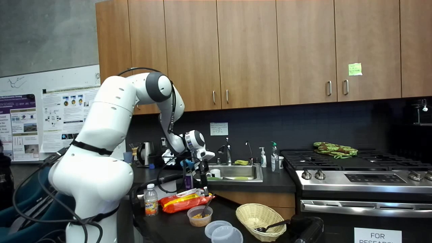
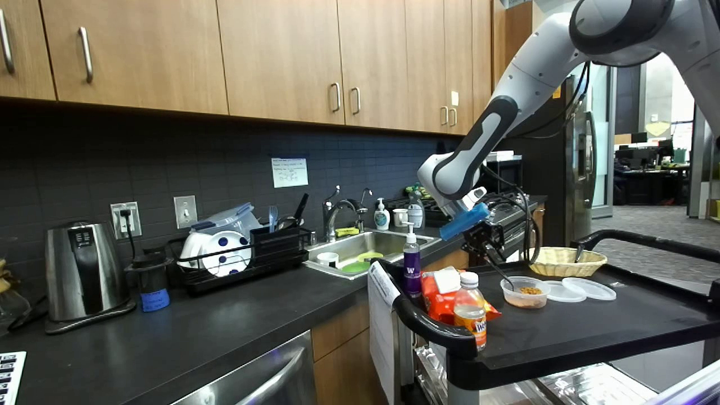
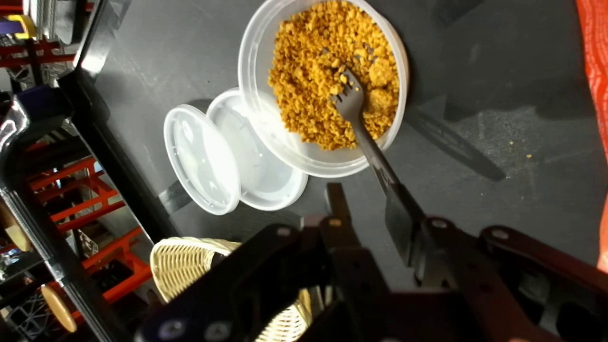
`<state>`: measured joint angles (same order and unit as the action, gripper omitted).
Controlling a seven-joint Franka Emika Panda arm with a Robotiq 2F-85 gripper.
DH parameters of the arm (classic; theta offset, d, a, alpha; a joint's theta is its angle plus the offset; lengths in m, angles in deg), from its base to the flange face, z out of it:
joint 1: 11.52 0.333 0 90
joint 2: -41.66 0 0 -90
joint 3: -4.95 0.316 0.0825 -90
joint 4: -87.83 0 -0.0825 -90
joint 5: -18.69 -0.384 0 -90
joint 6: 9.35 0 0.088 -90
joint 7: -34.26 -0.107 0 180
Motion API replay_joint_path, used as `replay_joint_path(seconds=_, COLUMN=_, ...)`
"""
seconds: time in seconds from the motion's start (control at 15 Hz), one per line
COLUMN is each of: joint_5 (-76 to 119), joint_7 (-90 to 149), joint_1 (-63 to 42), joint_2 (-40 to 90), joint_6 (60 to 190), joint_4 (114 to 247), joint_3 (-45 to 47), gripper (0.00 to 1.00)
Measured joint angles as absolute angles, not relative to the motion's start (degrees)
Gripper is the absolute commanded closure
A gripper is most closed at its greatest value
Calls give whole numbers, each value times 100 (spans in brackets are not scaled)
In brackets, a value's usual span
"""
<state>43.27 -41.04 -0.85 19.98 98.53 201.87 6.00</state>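
Note:
My gripper [image 3: 365, 202] is open, pointing down over a black cart top [image 2: 590, 332]. It also shows in both exterior views [image 1: 205, 190] [image 2: 485, 244]. A dark fork [image 3: 365, 133] leans in a clear round container [image 3: 327, 167], tines in orange-brown crumbs [image 3: 308, 80]. Its handle runs up beside the right finger, whose tip overlaps it; I cannot tell whether they touch. The gap between the fingers looks empty. The container also shows in both exterior views [image 1: 199, 223] [image 2: 526, 302]. Two clear lids [image 3: 202, 159] [image 3: 273, 178] lie beside it, one partly on the other.
A wicker basket [image 1: 246, 216] holds a dark utensil [image 1: 273, 226]. A red bag [image 1: 184, 202], a drink bottle [image 1: 151, 204] and a purple pump bottle [image 2: 412, 267] stand near the cart's black handle [image 2: 433, 329]. Behind are the sink [image 2: 388, 242], dish rack [image 2: 270, 264] and stove [image 1: 337, 168].

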Motion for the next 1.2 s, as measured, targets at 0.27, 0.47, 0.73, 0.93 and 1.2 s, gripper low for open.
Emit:
replay_joint_path(seconds=0.27, joint_5=4315, joint_7=-4103, joint_1=-77, joint_2=1998, joint_6=9855, joint_4=20186, joint_3=620, gripper=14)
replay_joint_path(seconds=0.47, joint_5=4323, joint_7=-4103, joint_1=-71, joint_2=1980, joint_6=9877, joint_4=20175, joint_3=620, gripper=0)
replay_joint_path(seconds=0.73, joint_5=4336, joint_7=-4103, joint_1=-71, joint_2=1841, joint_6=9890, joint_4=20061, joint_3=602, gripper=0)
replay_joint_path(seconds=0.93, joint_5=4346, joint_7=-4103, joint_1=-71, joint_2=1696, joint_6=9890, joint_4=19927, joint_3=576, gripper=0)
replay_joint_path(seconds=1.2, joint_5=4365, joint_7=-4103, joint_1=-68, joint_2=1567, joint_6=9885, joint_4=19782, joint_3=489, gripper=0)
